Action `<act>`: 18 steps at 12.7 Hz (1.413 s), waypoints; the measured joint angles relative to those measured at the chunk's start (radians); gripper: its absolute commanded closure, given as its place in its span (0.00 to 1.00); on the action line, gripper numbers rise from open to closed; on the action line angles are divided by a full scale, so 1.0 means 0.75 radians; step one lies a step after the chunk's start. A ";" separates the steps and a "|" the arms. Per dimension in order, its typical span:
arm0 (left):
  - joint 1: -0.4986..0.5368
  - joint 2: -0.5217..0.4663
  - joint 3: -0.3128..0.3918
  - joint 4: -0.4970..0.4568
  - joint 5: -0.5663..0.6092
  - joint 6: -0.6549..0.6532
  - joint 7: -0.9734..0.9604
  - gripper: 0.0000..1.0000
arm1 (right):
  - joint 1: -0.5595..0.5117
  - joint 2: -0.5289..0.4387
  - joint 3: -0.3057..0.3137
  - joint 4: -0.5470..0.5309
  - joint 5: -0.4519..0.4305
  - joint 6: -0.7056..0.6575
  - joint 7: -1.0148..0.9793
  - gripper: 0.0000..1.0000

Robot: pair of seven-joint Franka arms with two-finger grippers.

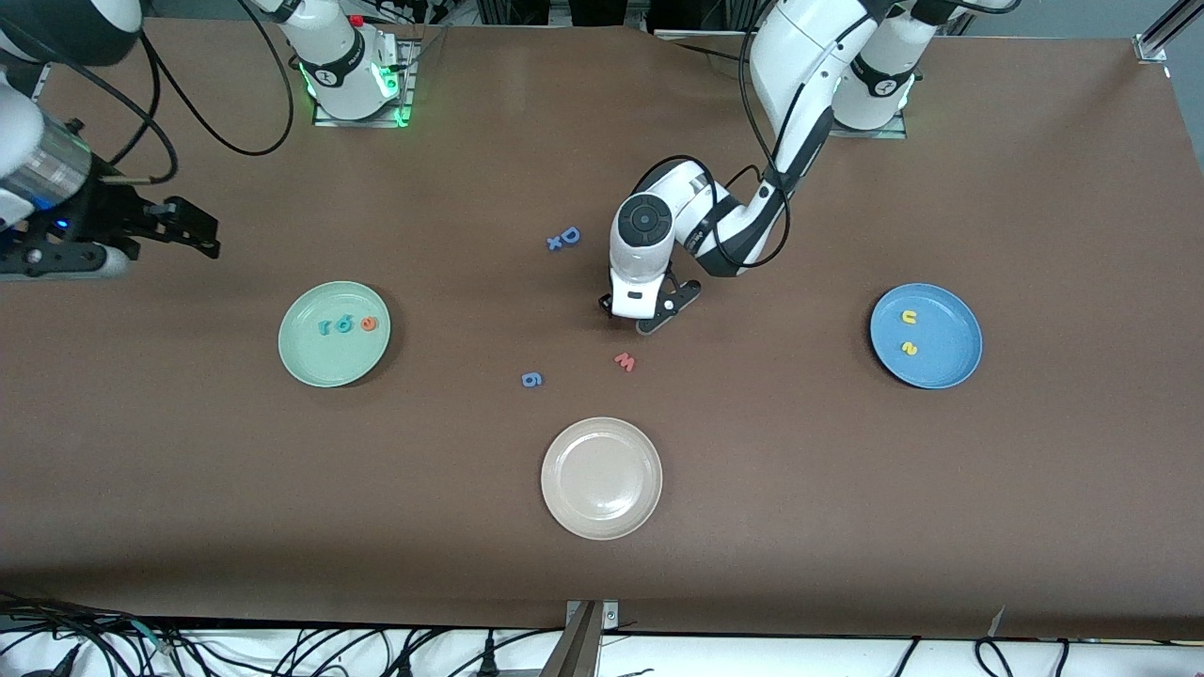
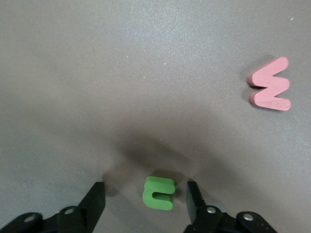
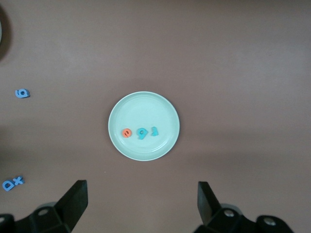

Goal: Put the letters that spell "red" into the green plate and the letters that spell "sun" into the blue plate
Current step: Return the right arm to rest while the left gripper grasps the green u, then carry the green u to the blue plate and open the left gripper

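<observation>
The green "n" lies flat on the table between the fingers of my left gripper, which is open with a gap on each side of the letter. The left gripper is low over the table's middle and hides the "n" in the front view. The green plate holds the teal "r", teal "d" and orange "e". The blue plate holds the yellow "u" and yellow "s". My right gripper is moving, open and empty at the right arm's end of the table.
A pink "w" lies close to the left gripper, nearer the front camera. A dark blue "6" lies beside it. A blue "D" with a small "x" lies farther back. A beige-white plate sits nearest the camera.
</observation>
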 measured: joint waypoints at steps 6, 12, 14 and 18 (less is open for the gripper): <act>-0.008 0.002 0.001 0.010 0.016 0.029 0.003 0.72 | -0.011 -0.043 -0.051 -0.023 0.016 -0.063 -0.110 0.00; -0.009 0.001 0.004 0.014 0.020 0.029 0.035 0.92 | -0.004 -0.041 -0.059 -0.026 0.019 -0.062 -0.067 0.00; -0.008 -0.007 0.035 0.014 0.021 0.017 0.131 0.92 | -0.002 -0.041 -0.059 -0.026 0.020 -0.062 -0.061 0.00; 0.052 -0.128 0.097 0.014 0.022 -0.175 0.440 0.92 | 0.006 -0.041 -0.071 -0.025 0.021 -0.060 -0.048 0.00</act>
